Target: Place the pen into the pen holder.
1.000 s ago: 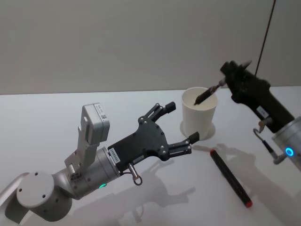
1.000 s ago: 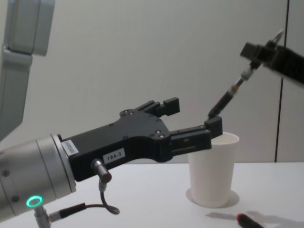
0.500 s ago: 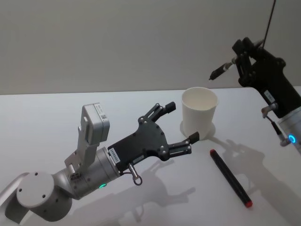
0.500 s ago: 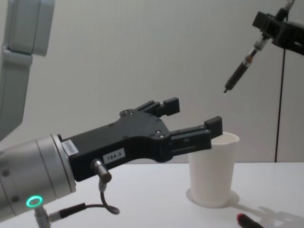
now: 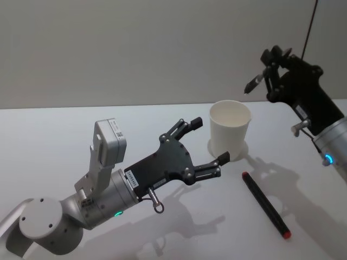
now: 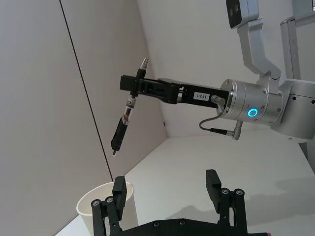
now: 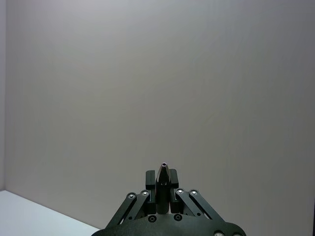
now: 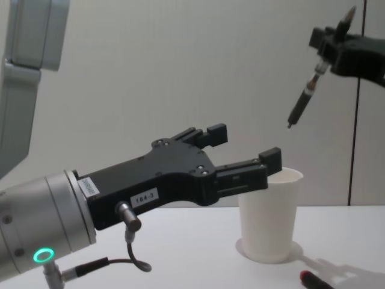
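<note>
Desk (image 5: 54, 141) and left gripper (image 5: 209, 142) read the same to me as a second ago. The left gripper hangs over the middle of the desk with its fingers spread wide and nothing between them, one fingertip low beside the pen holder (image 5: 230, 130). From the chest camera that finger crosses in front of the rim; whether it touches the paper I can't say for sure.

The change is on the right. A second ago the right gripper (image 5: 269, 67) had the pen's tip just above the pen holder's mouth, and half a second ago it had pulled up and clear. Now it sits a shade lower again, clamped on the pen (image 5: 254, 82) near its upper end. The pen hangs steeper, tip down, in the air above the holder's mouth, towards its right side and clear of the rim.

The pen holder stands upright towards the desk's far edge, right of centre. A second pen (image 5: 264, 204), black with red at both ends, lies flat nearer the desk's front right corner, apart from the holder and where it was before.

A sticker (image 8: 145, 195) on the left gripper reads 184-3. A tag (image 6: 201, 97) on the right gripper starts 183; the last digit is unclear.
</note>
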Controlling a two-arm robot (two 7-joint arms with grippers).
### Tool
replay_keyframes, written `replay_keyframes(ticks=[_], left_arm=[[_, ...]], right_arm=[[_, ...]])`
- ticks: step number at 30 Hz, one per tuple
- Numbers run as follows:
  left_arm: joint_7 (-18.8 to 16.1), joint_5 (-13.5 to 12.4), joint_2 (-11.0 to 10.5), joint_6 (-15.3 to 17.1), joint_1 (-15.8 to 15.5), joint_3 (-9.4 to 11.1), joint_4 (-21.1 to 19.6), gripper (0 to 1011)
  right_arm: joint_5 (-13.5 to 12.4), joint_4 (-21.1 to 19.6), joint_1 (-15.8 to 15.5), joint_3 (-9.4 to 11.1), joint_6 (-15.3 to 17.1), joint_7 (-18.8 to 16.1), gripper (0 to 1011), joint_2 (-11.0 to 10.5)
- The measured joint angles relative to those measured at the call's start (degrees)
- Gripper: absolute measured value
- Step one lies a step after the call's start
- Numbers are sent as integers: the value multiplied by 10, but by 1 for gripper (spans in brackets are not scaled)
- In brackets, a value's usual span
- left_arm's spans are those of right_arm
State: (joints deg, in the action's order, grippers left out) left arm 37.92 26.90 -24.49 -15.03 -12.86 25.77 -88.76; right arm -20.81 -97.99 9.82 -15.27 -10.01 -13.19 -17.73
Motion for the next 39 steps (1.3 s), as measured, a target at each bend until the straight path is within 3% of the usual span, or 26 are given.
replay_keyframes(ticks=[12,22,35,39], left_arm=[[0,0,0,0,0,0,0,1001],[0,0,0,0,0,0,0,1001],[0,0,0,0,0,0,0,1001],[0,0,0,0,0,0,0,1001]], right_arm=[[33,21,12,-7,40,5,134,13],[50,65,35,-16,76,5,134,34],[63,122,64,-27,97,6,134,62],[65,133,70,-29,100,6,227,67]])
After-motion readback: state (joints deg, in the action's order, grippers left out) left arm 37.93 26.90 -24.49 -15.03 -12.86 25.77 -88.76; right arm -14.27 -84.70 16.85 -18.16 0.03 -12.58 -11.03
